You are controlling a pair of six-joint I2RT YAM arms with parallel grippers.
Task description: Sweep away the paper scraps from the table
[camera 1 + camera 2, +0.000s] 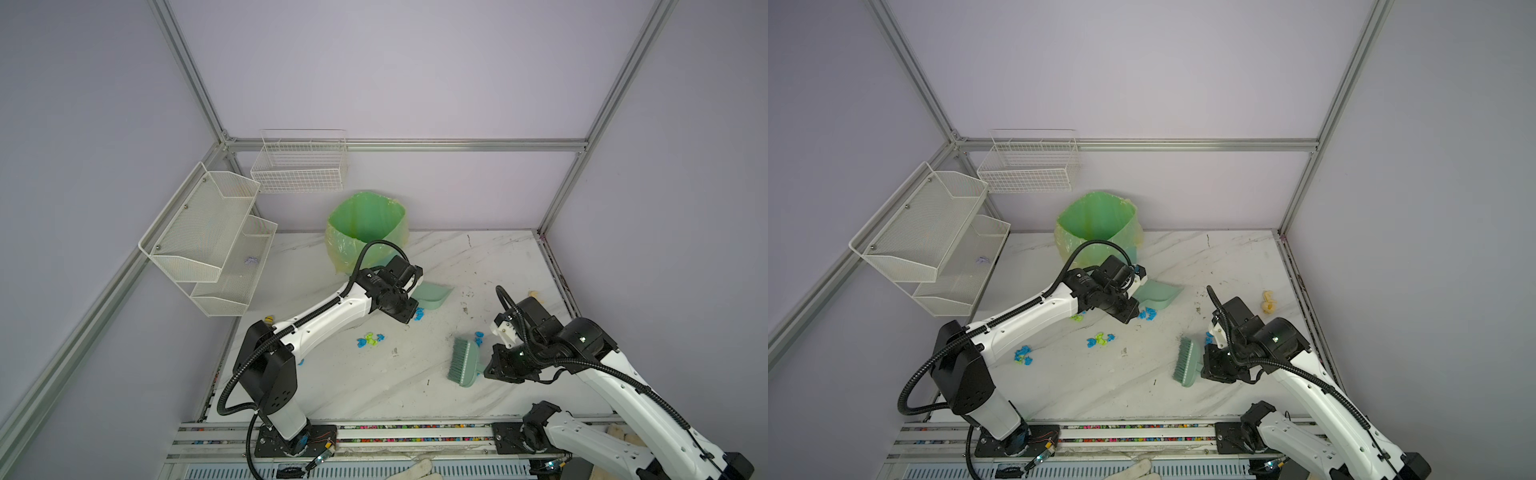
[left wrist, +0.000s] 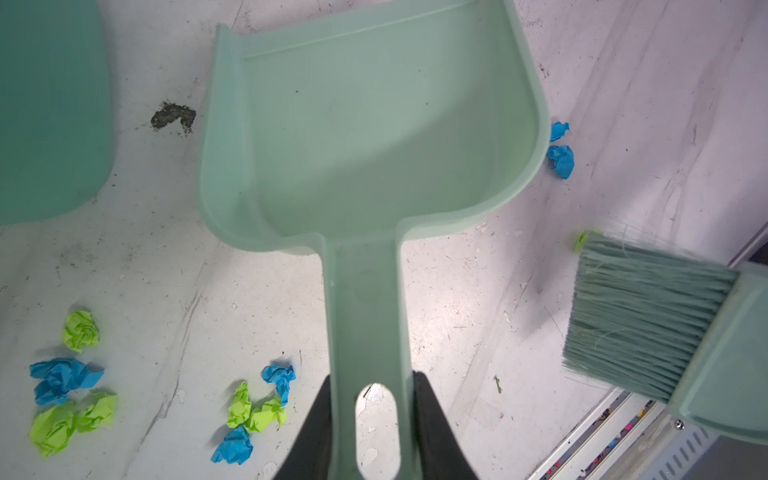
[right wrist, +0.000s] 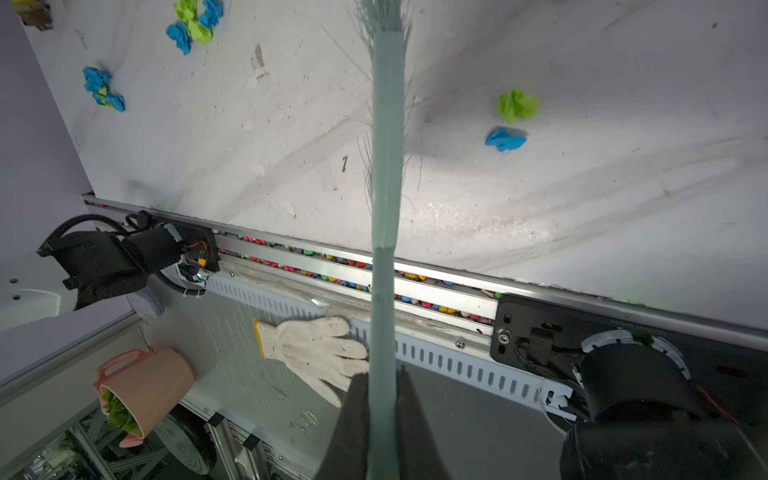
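The scuffed white table (image 1: 415,374) carries the paper scraps (image 1: 370,340) in blue-and-green clusters across its middle. Only the left wrist view shows the left gripper (image 2: 374,376) clamped on the dustpan (image 2: 374,124) handle. The right wrist view shows the right gripper (image 3: 381,374) pinching the brush (image 3: 386,166) handle. A top view shows a cluster (image 1: 1022,355) beside the left arm.

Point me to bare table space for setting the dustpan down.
Free: front strip of the table along the rail, left of the brush; back stretch right of the bin. Crowded: the middle, paper scraps from dustpan to brush.
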